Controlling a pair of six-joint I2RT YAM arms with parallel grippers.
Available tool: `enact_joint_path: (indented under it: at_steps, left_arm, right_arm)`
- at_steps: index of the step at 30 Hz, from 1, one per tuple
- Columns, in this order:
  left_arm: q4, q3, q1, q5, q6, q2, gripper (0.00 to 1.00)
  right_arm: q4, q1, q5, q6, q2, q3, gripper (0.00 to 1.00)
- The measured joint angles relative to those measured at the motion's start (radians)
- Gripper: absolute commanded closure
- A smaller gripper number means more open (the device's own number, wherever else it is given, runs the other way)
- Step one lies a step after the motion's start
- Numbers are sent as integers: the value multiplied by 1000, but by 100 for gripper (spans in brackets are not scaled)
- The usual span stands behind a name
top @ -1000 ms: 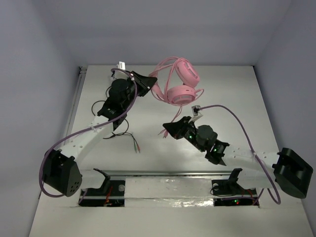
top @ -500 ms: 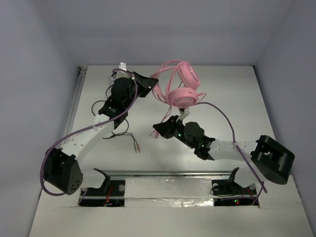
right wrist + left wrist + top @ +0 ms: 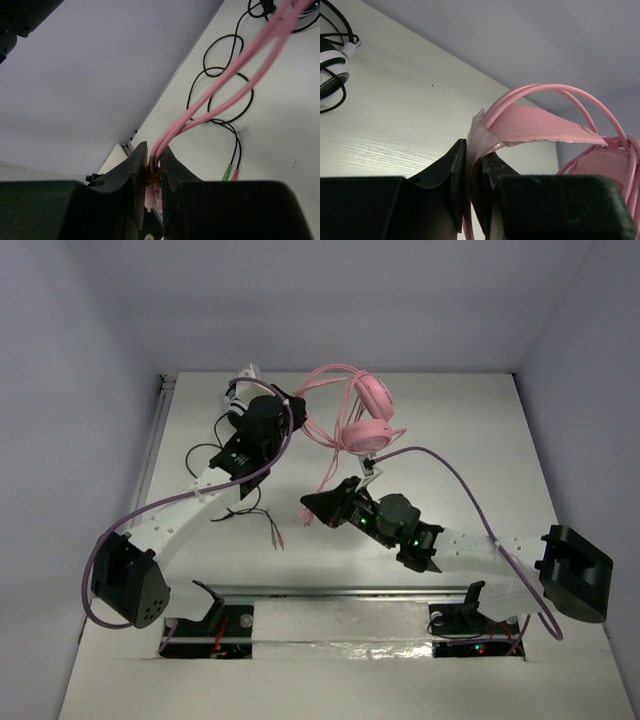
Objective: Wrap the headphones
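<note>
While two headsets share the counter [image 3: 480, 440], only the pink headphones [image 3: 368, 425] at its far middle are held. The left gripper [image 3: 474, 150], arm stretched far forward, is clamped on the headband strap [image 3: 535, 125]. The right gripper [image 3: 152, 156] (reaching left across the centre) pinches the doubled pink cable [image 3: 215, 90]. The black-and-white headphones [image 3: 329, 75] lie beside the left arm.

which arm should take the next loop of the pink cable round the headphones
Probably right. The right arm has its jaws shut on the plug end of the long thin pink cable. The left arm has its jaws clamped on the headband of the pink padded over-ear headphones, anchoring them.
</note>
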Motion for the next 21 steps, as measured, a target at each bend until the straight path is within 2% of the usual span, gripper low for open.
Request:
enact_joint_path:
  at_steps: [5, 11, 21]
  left_arm:
    - [35, -45, -60, -79, 88, 6, 100]
    - [102, -197, -101, -122, 96, -36, 100]
    - [151, -351, -158, -158, 66, -178, 100]
  right_arm:
    - [-16, 8, 7, 4, -58, 0, 96]
    - [-32, 19, 162, -1, -152, 5, 98]
    - [-58, 39, 469, 0, -48, 140, 100]
